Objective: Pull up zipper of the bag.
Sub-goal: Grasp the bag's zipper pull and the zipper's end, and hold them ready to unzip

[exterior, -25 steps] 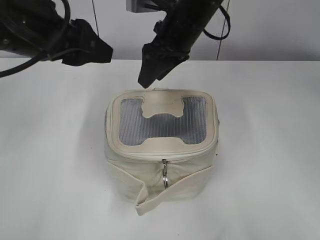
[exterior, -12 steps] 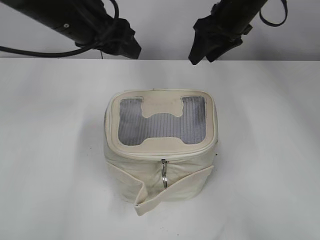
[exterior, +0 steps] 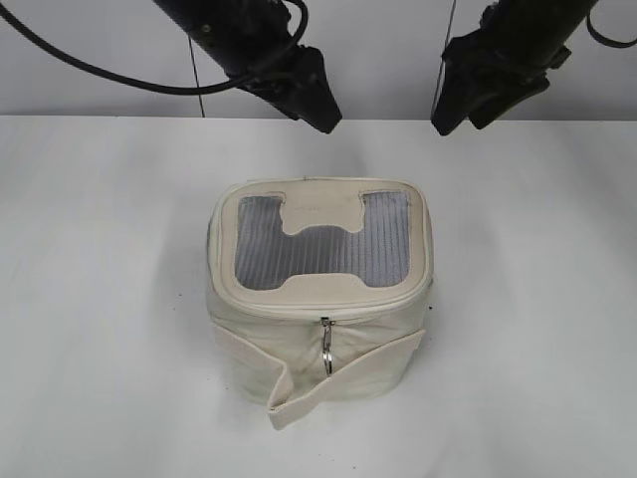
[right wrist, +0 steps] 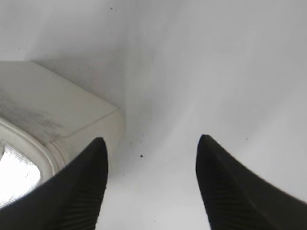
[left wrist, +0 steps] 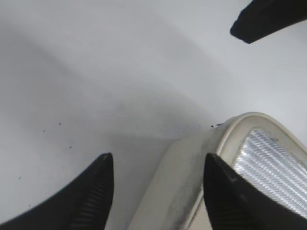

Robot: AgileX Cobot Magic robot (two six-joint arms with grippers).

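The cream bag [exterior: 318,339] stands in the middle of the white table, its grey mesh panel [exterior: 323,249] on top and a loose strap [exterior: 348,383] across its front. The zipper [exterior: 328,311] runs round the top rim, with a silver pull and ring [exterior: 326,351] hanging at the front. My left gripper [exterior: 320,115] hangs open and empty above and behind the bag's left rear; the left wrist view [left wrist: 156,160] shows a bag corner [left wrist: 192,182] between its fingers. My right gripper [exterior: 448,118] is open and empty behind the right rear, also in the right wrist view [right wrist: 151,143].
The white table [exterior: 100,299] surrounds the bag on all sides. A grey wall [exterior: 398,50] rises behind the table's far edge. The right gripper's tip shows at the top right of the left wrist view [left wrist: 268,19].
The left arm has swung right towards the bag's rear. The right arm has lifted off the bag's back rim and moved right and away. The bag has not moved.
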